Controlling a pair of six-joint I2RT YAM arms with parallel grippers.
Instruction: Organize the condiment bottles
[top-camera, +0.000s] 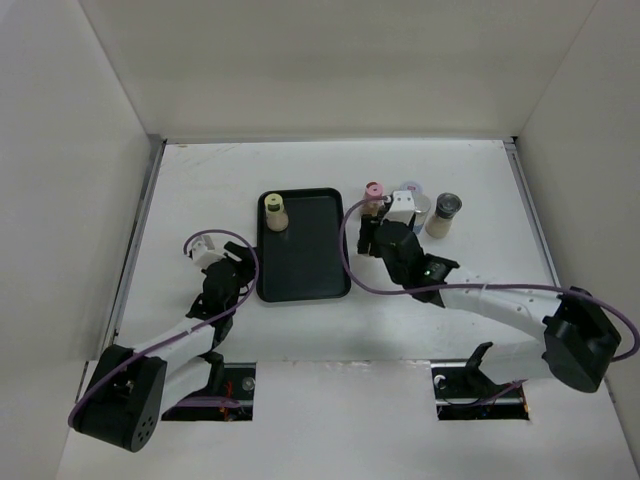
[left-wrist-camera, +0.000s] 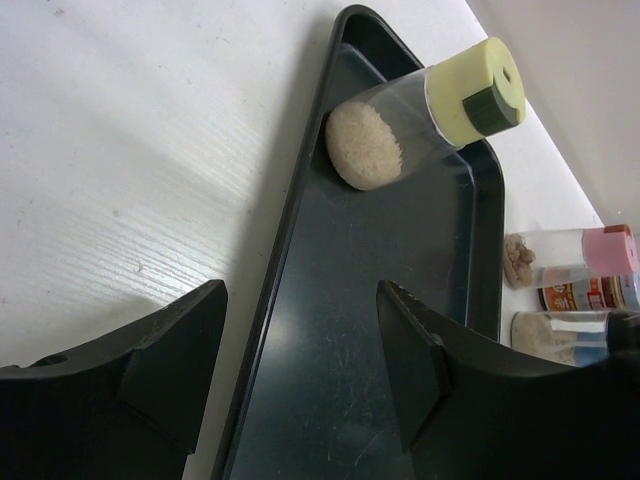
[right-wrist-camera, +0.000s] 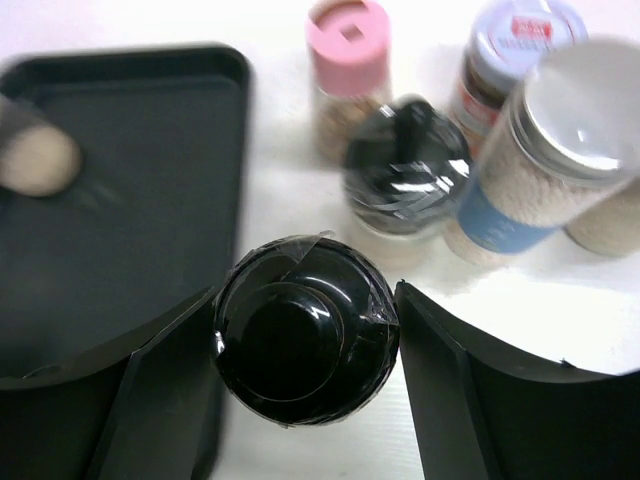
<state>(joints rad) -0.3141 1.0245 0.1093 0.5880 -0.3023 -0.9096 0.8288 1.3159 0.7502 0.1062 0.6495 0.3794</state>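
My right gripper (right-wrist-camera: 305, 300) is shut on a black-capped bottle (right-wrist-camera: 300, 345), one finger on each side of its cap, just right of the black tray (right-wrist-camera: 130, 180). Beyond it stand a second black-capped jar (right-wrist-camera: 408, 170), a pink-capped jar (right-wrist-camera: 347, 45), a silver-lidded jar with a red label (right-wrist-camera: 515, 40) and a taller silver-lidded jar with a blue band (right-wrist-camera: 560, 130). A cream-capped jar (top-camera: 275, 212) stands in the tray's far left corner. My left gripper (left-wrist-camera: 300, 290) is open and empty, straddling the tray's left rim (left-wrist-camera: 290, 230).
In the top view the tray (top-camera: 310, 270) lies mid-table between the arms. A grey-capped jar (top-camera: 445, 212) stands at the right end of the bottle cluster. White walls close the table on three sides. Purple cables loop beside both wrists.
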